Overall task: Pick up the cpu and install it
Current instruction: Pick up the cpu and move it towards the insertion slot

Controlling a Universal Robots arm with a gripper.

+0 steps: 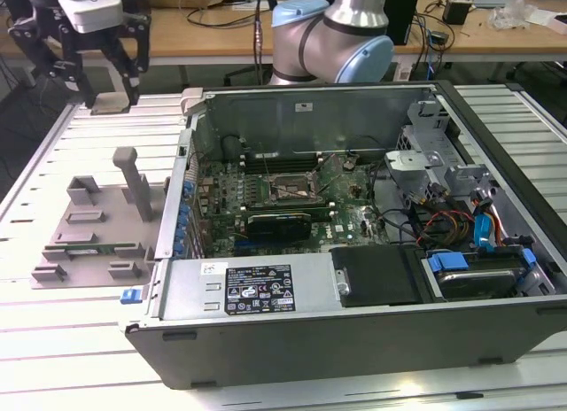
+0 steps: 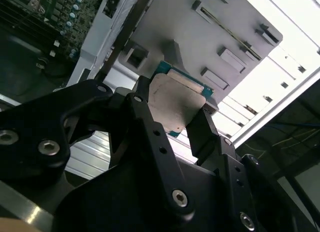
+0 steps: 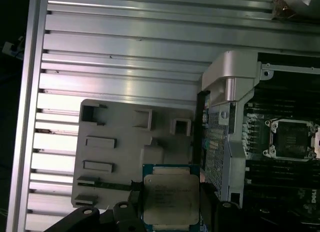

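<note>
Transfer step: pincer closed on the cpu, gripping its opposite edges.
The cpu is held above the grey parts tray on the slatted surface; the motherboard socket, well apart inside the computer case, appears unfilled.

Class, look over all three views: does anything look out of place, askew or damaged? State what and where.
Nothing stands out. The cpu sits flat and square in the gripper, held near the grey parts tray beside the open computer case. The socket inside shows no visible damage.
</note>
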